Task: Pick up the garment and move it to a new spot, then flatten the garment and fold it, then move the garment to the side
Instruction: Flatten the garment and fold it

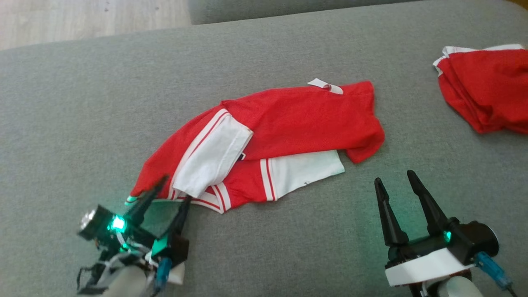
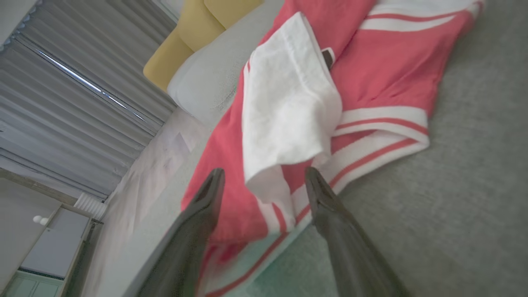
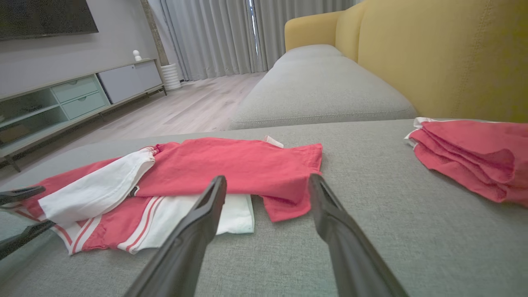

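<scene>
- Left gripper (image 1: 177, 188), two long dark fingers, at the near-left of the head view. Jaws stand wide apart and clamp nothing. Its own wrist view (image 2: 265, 170) shows the fingers straddling the garment's near-left end, cloth lying between them.
- Red short-sleeved jersey shirt with white sleeves and white-striped trim (image 1: 297, 119), the task's thing. It lies crumpled in the middle of the cushion, neither flattened nor folded. Its long axis runs from near-left to far-right.
- White sleeve, folded over the red body (image 1: 214, 159), lies just beyond the left fingertips. Its loose end (image 2: 264, 181) hangs between the two fingers, above a striped hem (image 2: 383, 119).
- Second white sleeve (image 1: 307, 169) sticks out on the near side, toward the right.
- Right gripper (image 1: 394, 176), same build, at the near-right. Jaws apart, empty, resting clear of the cloth. The shirt's far-right end lies ahead of it and slightly left (image 3: 231, 165).
- Judgement: the left arm is nearer and already at the shirt's end, so a pinch there looks like the next step; the right arm would have to reach forward for the far-right end.
- Folded pile of red cloth with white edging (image 1: 486, 95), far right, well apart from the shirt.
- Grey woven sofa cushion (image 1: 82, 103), bearing everything listed.
- Yellow sofa backrest (image 3: 433, 53), beyond the pile.
</scene>
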### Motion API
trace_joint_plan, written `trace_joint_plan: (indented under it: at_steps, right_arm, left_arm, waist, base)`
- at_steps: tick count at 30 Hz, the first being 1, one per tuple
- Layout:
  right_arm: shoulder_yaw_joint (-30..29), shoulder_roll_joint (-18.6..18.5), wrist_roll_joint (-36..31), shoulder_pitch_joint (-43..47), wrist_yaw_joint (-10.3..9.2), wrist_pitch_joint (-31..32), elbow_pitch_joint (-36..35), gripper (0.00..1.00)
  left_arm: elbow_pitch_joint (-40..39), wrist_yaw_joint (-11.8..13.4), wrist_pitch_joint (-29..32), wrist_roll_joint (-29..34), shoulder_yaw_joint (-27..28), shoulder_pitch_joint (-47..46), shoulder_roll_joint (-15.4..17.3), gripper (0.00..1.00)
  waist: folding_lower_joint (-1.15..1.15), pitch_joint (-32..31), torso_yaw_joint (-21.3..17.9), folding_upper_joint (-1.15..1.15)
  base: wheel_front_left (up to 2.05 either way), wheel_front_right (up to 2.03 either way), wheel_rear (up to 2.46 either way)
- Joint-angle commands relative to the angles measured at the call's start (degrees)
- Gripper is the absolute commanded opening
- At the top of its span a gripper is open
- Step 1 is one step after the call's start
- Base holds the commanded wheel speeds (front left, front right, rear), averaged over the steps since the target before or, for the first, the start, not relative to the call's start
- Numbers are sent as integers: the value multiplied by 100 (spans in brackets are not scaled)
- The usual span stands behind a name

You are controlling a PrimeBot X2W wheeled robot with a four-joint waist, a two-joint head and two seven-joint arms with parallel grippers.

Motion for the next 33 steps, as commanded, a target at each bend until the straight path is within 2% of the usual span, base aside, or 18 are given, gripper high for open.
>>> trace_joint_plan:
  at_steps: [1, 8, 14, 23, 33]
  right_arm:
    - [113, -106, 63, -168, 39, -61, -151, 100]
    - [76, -140, 124, -167, 39, -61, -121, 100]
    - [70, -135, 123, -180, 39, -61, -83, 100]
    - [106, -112, 130, -192, 39, -61, -59, 100]
    - [122, -100, 139, -232, 39, -61, -28, 100]
  left_arm:
    - [-8, 106, 12, 83, 199, -374, 126, 100]
    - [149, 118, -55, 147, 78, -659, 96, 100]
    - [-43, 88, -85, 168, -174, -694, 33, 100]
    - [-340, 115, -88, 85, -343, -712, 113, 100]
    - [-269, -72, -89, -31, -606, -800, 113, 100]
  waist:
    - [0, 27, -52, 0]
    - [0, 67, -167, 0]
    - [0, 64, -192, 0]
    - [0, 72, -175, 0]
    - [0, 100, -212, 0]
  base:
    - [0, 0, 0]
    - [0, 0, 0]
    - [0, 0, 0]
    - [0, 0, 0]
    - [0, 0, 0]
